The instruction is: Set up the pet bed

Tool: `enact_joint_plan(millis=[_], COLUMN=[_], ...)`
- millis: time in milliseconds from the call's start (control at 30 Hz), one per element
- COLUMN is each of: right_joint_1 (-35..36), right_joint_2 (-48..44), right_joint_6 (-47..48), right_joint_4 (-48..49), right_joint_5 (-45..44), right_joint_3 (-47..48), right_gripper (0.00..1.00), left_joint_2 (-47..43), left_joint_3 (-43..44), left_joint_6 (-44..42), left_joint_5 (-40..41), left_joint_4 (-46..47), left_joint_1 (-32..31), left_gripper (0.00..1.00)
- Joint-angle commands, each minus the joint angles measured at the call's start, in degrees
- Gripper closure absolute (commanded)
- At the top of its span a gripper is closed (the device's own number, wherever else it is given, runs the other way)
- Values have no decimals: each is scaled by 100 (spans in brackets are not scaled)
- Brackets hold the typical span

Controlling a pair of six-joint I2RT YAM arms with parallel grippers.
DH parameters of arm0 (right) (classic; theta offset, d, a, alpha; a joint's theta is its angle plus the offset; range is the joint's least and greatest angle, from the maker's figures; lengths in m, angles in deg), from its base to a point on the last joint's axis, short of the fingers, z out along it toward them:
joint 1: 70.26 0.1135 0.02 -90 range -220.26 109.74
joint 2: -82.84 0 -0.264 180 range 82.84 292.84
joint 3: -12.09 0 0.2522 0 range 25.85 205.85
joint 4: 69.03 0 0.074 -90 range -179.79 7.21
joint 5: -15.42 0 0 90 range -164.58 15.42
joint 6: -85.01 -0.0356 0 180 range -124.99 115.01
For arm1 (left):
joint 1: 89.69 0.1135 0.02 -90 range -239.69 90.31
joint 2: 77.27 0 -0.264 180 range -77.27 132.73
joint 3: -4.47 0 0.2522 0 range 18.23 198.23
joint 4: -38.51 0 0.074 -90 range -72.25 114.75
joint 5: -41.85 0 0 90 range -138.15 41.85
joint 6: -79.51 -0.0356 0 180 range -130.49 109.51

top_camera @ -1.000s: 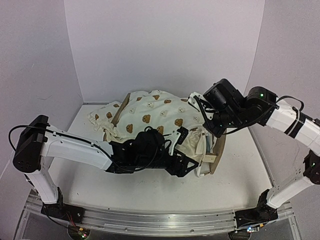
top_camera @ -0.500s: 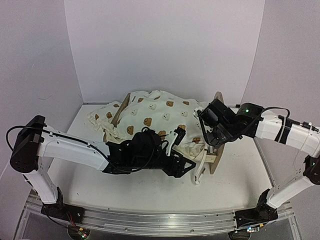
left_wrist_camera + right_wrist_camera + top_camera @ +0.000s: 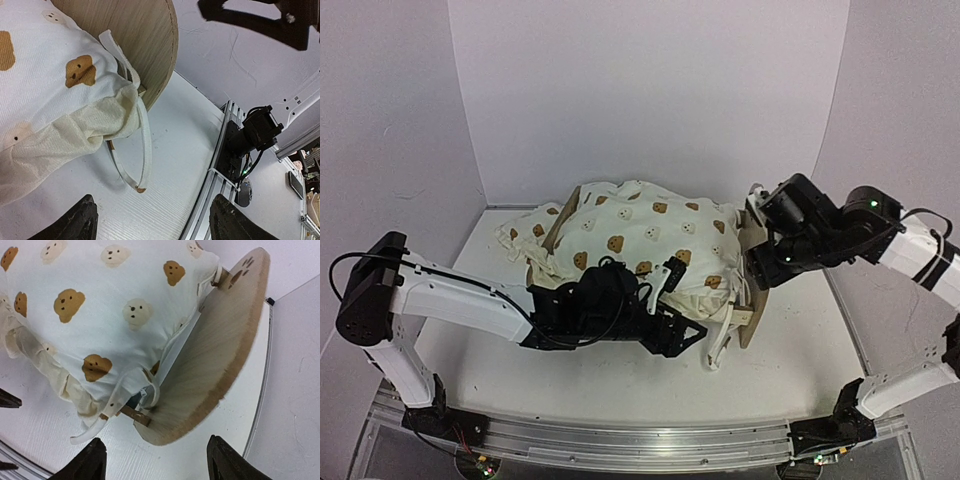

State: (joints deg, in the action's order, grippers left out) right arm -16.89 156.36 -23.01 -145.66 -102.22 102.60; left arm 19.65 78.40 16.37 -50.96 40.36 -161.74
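The pet bed stands mid-table, its plywood end board (image 3: 756,300) on the right and the other board (image 3: 558,226) at the left. A cream bear-print cushion (image 3: 640,232) lies over the frame and hides the base. In the right wrist view the paw-cutout board (image 3: 215,355) stands beside the cushion (image 3: 115,305). My right gripper (image 3: 757,262) (image 3: 155,462) hovers open above that board, holding nothing. My left gripper (image 3: 685,335) (image 3: 152,227) is open low at the bed's front corner, where a loose cushion tie (image 3: 142,150) hangs onto the table.
A small bear-print pillow (image 3: 520,235) lies behind the bed's left end. The metal rail (image 3: 620,440) with the arm bases runs along the near edge; the right arm's base (image 3: 250,142) shows in the left wrist view. White walls enclose the table on three sides.
My right gripper has opened, let go of the cushion's right edge and drawn back to the right. The cushion has settled against the right board. The left arm has barely moved.
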Motion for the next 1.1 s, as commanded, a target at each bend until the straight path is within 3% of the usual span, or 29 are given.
enact_joint_plan(millis=[0,67,233,433,533,600,733,1067], right_joint_1=[-421,-702,-950,-951,-957,-953,-955,-951], right_joint_2=[-146,34,567,874,961,984,912,572], right_joint_6=[-962,-1060,-1009,-1335,-1423,-1490,-1460,-1533], right_joint_4=[-332,-207,299,635,903,1025,1247,1050], right_joint_5=[-89,-295,-377,-558,-434,-394,-198,276], right_joint_3=[144,163,195,-144,-393,-451,-426,446], right_gripper=[30,33,43,55,63,75,100,100], left_joint_2=[-150,-135,-254,726,1470,1992,2798,3954], left_joint_3=[-36,-200,-1392,-1659,-1486,-1181,-616,443], left_joint_6=[-107,-346,-1330,-2258,-2638,-2977,-3242,-3438], left_joint_5=[76,381,1208,1415,1782,2114,2746,2766], left_joint_4=[281,568,2657,4275,4911,5171,5495,5766], left_joint_1=[-19,-169,-687,-785,-798,-793,-792,-621], left_gripper=[21,18,18,24,32,38,69,66])
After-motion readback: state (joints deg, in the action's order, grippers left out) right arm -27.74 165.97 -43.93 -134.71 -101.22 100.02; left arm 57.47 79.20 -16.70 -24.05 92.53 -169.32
